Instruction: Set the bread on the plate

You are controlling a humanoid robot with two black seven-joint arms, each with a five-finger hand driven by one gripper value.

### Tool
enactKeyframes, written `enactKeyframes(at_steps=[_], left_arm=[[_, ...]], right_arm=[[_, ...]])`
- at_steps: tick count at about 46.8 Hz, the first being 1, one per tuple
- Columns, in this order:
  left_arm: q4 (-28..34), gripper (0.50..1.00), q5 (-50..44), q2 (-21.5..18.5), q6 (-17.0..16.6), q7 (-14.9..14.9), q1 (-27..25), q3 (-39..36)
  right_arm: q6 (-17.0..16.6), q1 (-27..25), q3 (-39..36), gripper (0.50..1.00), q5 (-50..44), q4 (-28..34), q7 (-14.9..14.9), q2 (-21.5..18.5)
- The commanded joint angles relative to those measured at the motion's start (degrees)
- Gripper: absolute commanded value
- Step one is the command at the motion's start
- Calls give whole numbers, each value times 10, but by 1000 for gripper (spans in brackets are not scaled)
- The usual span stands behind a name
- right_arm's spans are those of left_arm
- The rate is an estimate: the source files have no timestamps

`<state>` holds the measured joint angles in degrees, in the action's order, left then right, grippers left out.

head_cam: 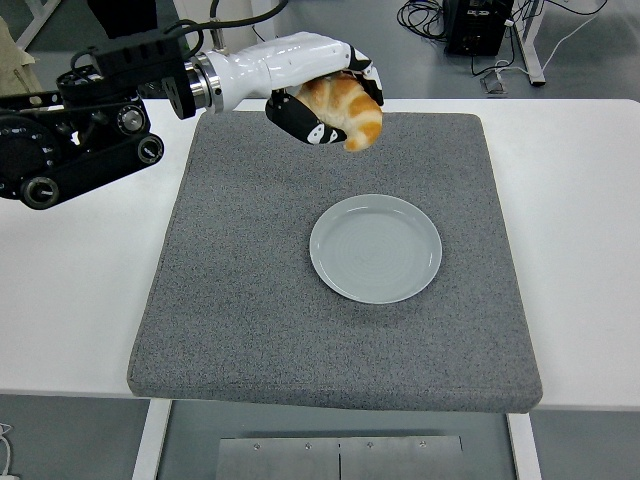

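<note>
My left hand (320, 95) is closed around the bread (347, 106), a golden crescent-shaped roll, holding it in the air above the far part of the grey mat (250, 280). The roll's long axis slants from upper left to lower right, its free tapered tip pointing down and to the right, toward the plate (376, 248). The other end is buried under my fingers (312, 128), so I cannot make out its full length. The round pale plate sits on the mat, nearer and slightly right of the bread, well apart from it. The mat lies on the white desk (580, 200).
</note>
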<state>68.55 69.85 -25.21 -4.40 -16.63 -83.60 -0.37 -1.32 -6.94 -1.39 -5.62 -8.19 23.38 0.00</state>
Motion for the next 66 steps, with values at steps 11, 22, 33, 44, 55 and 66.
enactKeyframes(at_steps=[11,22,33,44,55,66], left_arm=[[-34,500,30,55,-14,-3,25,-24],[-58,500,42,96,-19,-8,48,-25],[-99,500,72,145,-32,-9,74,-38],[-125,500,73,161,-45,-12,85,-60],[-145,500,74,176,-49,-18,106,-61],[-157,500,100,193,-59,-19,127,-61]], right_arm=[[0,0,1,1000,0,0,0,0],[0,0,0,1000,0,0,0,0],[0,0,0,1000,0,0,0,0],[0,0,0,1000,0,0,0,0],[0,0,0,1000,0,0,0,0],[0,0,0,1000,0,-1,0,0]])
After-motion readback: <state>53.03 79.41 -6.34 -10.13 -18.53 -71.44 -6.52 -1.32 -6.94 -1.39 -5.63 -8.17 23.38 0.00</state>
